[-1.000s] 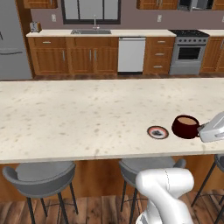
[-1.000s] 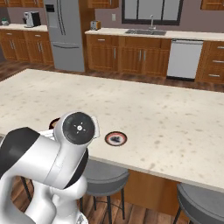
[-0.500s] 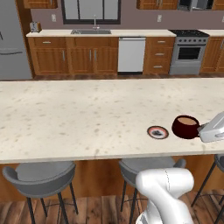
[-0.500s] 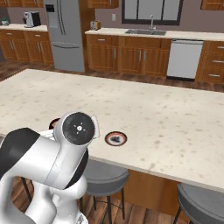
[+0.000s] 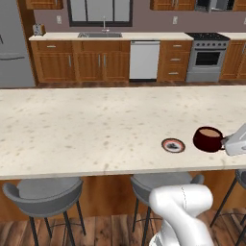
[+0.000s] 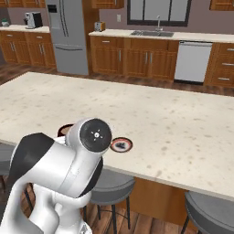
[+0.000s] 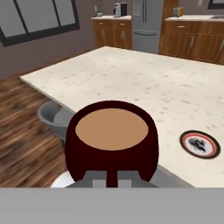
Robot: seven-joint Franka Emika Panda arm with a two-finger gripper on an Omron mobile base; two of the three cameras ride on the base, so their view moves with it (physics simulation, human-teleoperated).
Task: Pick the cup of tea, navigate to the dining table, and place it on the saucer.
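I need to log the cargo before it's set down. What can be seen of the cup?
The cup is small, round, dark maroon and glossy, upright, full of light tan tea nearly to the rim. The tool holds it at its handle side, above the table edge, right of the saucer and apart from it.

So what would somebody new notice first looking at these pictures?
The dark maroon cup of tea, full of tan liquid and large in the hand view. Next, the small saucer on the long dining table near its front edge, just left of the cup in the left base view.
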